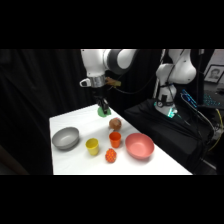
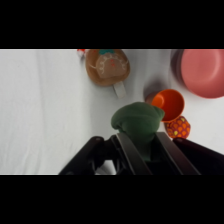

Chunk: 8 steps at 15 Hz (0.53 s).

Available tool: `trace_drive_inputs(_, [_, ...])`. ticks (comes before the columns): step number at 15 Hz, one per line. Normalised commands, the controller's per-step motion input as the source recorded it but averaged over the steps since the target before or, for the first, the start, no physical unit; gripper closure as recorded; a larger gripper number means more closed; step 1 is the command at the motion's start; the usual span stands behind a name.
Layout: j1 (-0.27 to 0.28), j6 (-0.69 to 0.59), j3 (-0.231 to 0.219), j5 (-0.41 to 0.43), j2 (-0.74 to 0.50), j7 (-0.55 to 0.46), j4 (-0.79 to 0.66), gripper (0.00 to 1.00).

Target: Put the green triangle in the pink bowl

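Black curtains behind; white tabletop (image 1: 65,162) in front, one arm reaching down over its far edge.

Claw (image 1: 103,107): one, near the far edge. In the wrist view its two fingers (image 2: 131,152) close on either side of the green triangle (image 2: 138,121), holding it; the side view shows the green piece at the fingertips, well above the tabletop.

Bowls: two. One pink bowl (image 1: 139,146) near the right edge; one grey bowl (image 1: 65,138) near the left edge. They lie well apart.

Cups: two. One yellow cup (image 1: 92,146) and one orange cup (image 1: 115,139), near each other at the middle, between the two bowls.

Ball: one orange, patterned (image 1: 111,156), toward the front edge, just in front of the orange cup.

Brown item: one (image 1: 115,123), rounded, between the claw and the orange cup; the wrist view shows pale markings on it, its kind unclear.
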Motion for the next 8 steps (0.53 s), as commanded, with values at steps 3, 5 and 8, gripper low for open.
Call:
trace_drive_inputs(3, [0.148,0.08,0.072,-0.107,-0.40,0.19,-0.38,0.95])
trace_drive_inputs(5, [0.134,0.09,0.081,-0.096,-0.38,0.18,-0.35,0.95])
trace_drive_inputs(8, [0.133,0.12,0.094,-0.090,-0.34,0.18,-0.33,0.95])
